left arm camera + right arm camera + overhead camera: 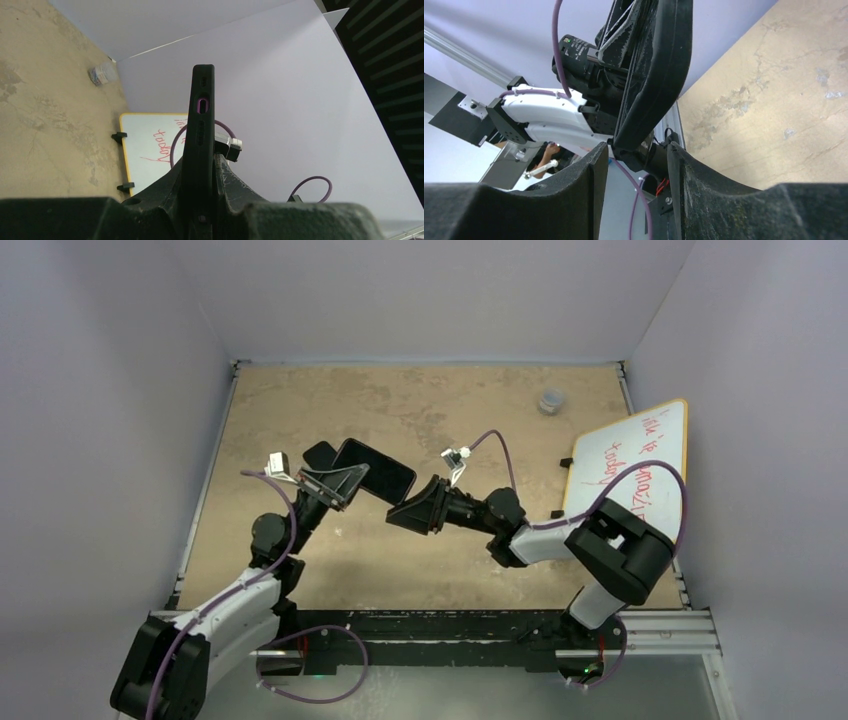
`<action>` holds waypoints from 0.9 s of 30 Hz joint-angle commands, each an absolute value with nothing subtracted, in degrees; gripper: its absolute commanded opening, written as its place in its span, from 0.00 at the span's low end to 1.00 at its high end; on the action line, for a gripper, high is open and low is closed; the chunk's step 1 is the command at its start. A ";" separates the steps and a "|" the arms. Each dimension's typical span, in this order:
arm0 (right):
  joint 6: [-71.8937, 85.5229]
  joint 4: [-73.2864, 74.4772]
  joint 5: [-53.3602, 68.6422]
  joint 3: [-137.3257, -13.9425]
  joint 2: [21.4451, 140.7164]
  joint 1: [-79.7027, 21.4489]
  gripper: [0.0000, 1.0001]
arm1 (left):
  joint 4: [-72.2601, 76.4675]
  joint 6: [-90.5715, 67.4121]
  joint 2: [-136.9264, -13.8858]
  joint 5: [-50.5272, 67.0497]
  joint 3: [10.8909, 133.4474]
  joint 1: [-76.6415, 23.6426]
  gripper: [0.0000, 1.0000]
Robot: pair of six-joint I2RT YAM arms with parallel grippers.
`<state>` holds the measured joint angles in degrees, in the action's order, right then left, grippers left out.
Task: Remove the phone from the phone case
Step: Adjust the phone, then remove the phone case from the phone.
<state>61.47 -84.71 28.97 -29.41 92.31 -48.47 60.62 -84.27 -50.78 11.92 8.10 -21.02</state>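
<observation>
The left gripper point(338, 484) is clamped tight on the dark, flat phone point(378, 468) in its black rubbery phone case point(199, 130), held roughly level above the sandy-brown tabletop point(450, 410), left of centre. The right gripper point(400, 508) stands partly open, its fingers straddling the phone's near right end. Whether they touch it, I cannot tell.

Soft, even light; faint shadows, dark foregrounds.
</observation>
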 commanded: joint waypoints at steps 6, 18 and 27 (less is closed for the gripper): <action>59.85 -89.84 25.59 -29.50 89.03 -48.45 0.47 | 62.71 -86.40 -47.90 10.08 8.54 -21.00 0.00; 54.52 -85.22 25.77 -30.40 86.58 -48.51 0.42 | 61.72 -88.01 -47.90 10.19 8.02 -21.01 0.00; 53.27 -86.59 28.30 -30.97 88.24 -48.44 0.27 | 59.28 -88.74 -48.46 10.63 8.29 -21.01 0.00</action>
